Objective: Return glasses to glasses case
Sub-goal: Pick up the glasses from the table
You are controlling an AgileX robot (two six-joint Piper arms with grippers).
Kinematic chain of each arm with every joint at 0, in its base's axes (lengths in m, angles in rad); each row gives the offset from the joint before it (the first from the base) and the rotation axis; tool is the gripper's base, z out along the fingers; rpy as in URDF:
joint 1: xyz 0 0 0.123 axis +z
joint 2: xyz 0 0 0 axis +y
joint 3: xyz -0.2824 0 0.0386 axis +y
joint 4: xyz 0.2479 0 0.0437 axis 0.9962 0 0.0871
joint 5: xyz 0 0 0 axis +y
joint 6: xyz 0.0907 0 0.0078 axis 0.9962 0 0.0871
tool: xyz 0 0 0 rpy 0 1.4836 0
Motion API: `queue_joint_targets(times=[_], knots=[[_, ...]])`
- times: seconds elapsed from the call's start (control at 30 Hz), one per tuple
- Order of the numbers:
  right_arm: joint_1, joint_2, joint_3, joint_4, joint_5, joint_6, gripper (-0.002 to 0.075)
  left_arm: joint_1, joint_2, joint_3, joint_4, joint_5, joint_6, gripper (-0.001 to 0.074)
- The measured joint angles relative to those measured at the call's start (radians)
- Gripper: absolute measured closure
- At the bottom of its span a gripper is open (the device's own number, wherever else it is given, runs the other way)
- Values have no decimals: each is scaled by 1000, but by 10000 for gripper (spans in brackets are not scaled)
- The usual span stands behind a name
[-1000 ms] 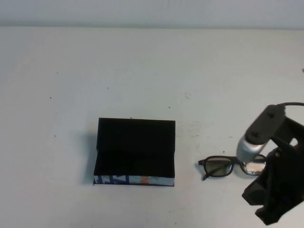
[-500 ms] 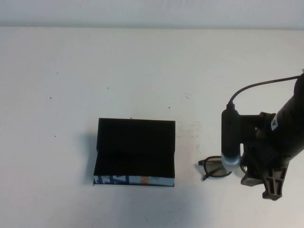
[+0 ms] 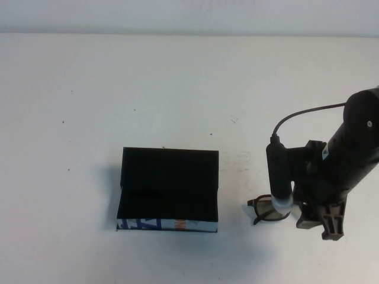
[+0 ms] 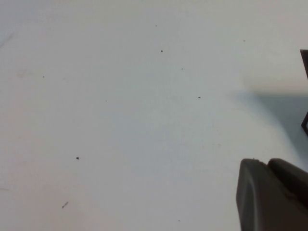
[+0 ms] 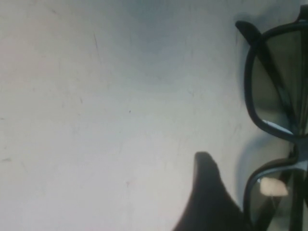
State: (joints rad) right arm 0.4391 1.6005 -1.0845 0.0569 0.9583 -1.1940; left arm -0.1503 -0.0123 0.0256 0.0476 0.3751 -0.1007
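The glasses case (image 3: 169,188) lies open at the table's front centre. Its lid stands up at the back, its inside is black, and its white printed side faces front. The black glasses (image 3: 265,210) lie on the table to the right of the case, with their right half hidden under my right arm. My right gripper (image 3: 323,223) hangs low over that right half, open. In the right wrist view one dark finger (image 5: 207,192) stands just beside the glasses' rim (image 5: 248,82). My left gripper (image 4: 272,197) is out of the high view. It hangs shut and empty over bare table.
The white table (image 3: 177,89) stretches behind and to the left of the case, marked only by small specks. The right arm's cable (image 3: 302,113) loops above its wrist. The table's far edge meets a pale wall.
My right arm has swung in from the front right corner, moved left and dropped over the right half of the glasses. The glasses and the case have not moved.
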Motion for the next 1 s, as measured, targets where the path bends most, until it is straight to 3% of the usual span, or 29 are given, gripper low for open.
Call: queue_joint_targets(times=[1.0], knots=[[-21,196,-133,-57,34,-12,367,0,0,0,0,2,0,735]])
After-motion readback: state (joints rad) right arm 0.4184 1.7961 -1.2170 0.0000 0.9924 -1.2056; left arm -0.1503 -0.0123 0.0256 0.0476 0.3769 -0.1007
